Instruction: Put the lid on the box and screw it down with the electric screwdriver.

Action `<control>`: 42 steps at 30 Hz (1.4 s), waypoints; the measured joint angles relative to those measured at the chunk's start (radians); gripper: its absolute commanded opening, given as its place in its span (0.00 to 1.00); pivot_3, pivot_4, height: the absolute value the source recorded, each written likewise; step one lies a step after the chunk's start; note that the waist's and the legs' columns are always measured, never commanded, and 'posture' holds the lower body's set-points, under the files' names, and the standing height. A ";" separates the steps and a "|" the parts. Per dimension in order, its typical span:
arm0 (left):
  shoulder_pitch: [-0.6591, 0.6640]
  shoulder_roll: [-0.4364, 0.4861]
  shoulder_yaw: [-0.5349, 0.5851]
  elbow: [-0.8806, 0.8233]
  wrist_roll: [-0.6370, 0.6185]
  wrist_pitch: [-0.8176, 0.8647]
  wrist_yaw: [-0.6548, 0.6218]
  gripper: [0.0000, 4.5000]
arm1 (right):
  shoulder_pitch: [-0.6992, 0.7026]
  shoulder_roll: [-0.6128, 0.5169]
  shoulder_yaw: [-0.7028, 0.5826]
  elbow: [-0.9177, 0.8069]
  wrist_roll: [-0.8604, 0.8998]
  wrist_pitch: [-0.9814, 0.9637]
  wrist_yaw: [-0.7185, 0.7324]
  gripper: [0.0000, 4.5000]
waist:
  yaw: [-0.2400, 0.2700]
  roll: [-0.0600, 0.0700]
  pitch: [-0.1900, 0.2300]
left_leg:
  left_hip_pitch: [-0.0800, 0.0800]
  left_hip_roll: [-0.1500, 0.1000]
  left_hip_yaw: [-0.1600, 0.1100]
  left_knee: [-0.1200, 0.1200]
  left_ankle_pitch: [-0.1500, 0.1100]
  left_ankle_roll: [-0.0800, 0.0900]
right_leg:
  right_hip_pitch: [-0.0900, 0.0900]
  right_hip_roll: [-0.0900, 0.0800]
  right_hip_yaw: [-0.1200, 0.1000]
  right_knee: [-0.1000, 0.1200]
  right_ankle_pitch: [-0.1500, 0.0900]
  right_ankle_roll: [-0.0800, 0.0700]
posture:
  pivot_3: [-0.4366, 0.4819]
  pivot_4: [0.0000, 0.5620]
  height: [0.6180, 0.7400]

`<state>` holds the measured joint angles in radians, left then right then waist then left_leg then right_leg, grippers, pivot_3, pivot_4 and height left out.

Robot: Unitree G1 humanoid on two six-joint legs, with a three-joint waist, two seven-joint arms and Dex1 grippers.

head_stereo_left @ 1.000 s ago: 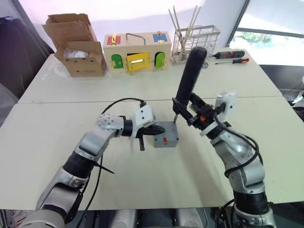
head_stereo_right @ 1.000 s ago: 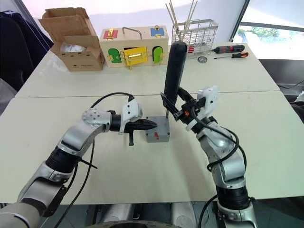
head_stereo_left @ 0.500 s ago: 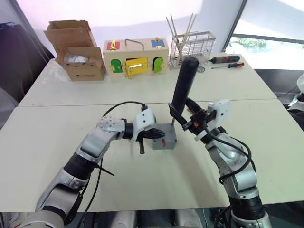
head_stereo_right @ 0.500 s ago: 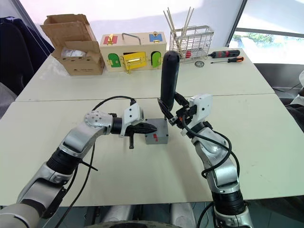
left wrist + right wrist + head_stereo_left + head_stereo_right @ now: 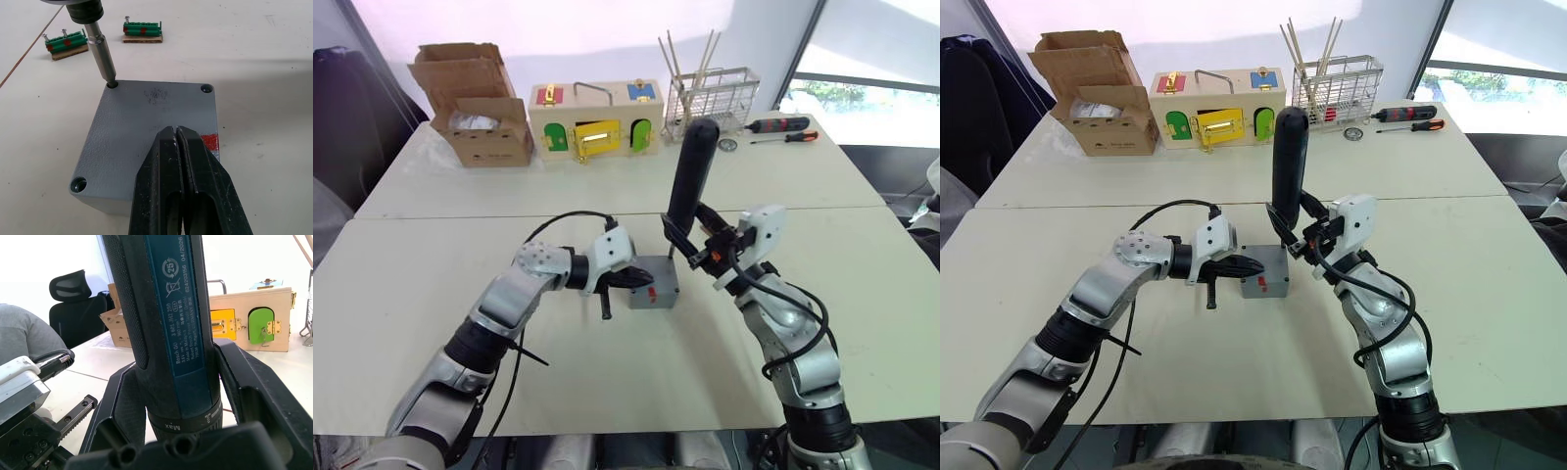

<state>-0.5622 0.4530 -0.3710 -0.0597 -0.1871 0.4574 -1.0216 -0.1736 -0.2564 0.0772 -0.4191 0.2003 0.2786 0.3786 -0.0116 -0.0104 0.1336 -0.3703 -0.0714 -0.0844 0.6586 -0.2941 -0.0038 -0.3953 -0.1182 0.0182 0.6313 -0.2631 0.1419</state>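
your right claw (image 5: 1304, 238) clamps the electric screwdriver (image 5: 1287, 166) upright, bit in the lid (image 5: 151, 127)'s far corner hole, while your closed left claw (image 5: 178, 147) rests on the box (image 5: 1266, 285) mid-bench.

head stereo overhead, wrist cameras close-up

white table (image 5: 431, 294) with grey box (image 5: 656, 290), cardboard box (image 5: 480, 117), wooden box (image 5: 597, 122), wire basket (image 5: 710, 93)

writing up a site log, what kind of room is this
Probably a lab or test workshop: white tables pushed together, manual screwdrivers by a wire basket, and an office chair nearby.
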 measured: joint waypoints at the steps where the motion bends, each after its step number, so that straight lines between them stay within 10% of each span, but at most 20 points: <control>1: 0.000 0.000 0.000 0.000 0.000 0.000 0.000 0.00 | 0.000 0.000 0.000 0.000 0.000 0.000 0.000 0.42 | 0.000 0.000 0.000 | 0.000 0.000 0.000 0.000 0.000 0.000 | 0.000 0.000 0.000 0.000 0.000 0.000 | 0.48 0.27 0.92; 10: 0.001 -0.003 0.000 0.001 0.001 -0.005 0.001 0.00 | -0.004 -0.009 -0.019 -0.010 0.005 0.014 -0.001 0.42 | 0.001 0.000 0.000 | 0.000 0.000 0.000 0.000 0.000 0.000 | 0.000 0.000 0.000 -0.001 0.000 0.000 | 0.48 0.27 0.92; 29: -0.041 -0.014 0.345 -0.134 -0.316 0.264 0.129 0.00 | -0.518 -0.256 -0.419 -0.132 0.566 0.911 -0.111 0.42 | -0.001 0.009 0.019 | -0.034 -0.002 0.001 0.007 0.007 -0.010 | -0.032 -0.004 0.001 0.004 0.003 -0.001 | 0.48 0.27 0.92; 42: -0.064 0.031 0.165 -0.337 -0.342 0.296 0.088 0.00 | -0.432 -0.828 -0.373 0.313 0.468 1.086 0.069 0.42 | 0.011 0.010 0.021 | -0.036 -0.001 0.003 0.007 0.005 -0.008 | -0.032 -0.004 0.001 0.001 0.003 -0.001 | 0.48 0.27 0.92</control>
<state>-0.6265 0.4844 -0.2062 -0.3972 -0.5295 0.7532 -0.9336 -0.6056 -1.0841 -0.2962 -0.1058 0.6680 1.3642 0.4471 -0.0001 -0.0008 0.1544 -0.4065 -0.0725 -0.0812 0.6658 -0.2887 -0.0116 -0.4273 -0.1219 0.0192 0.6323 -0.2601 0.1413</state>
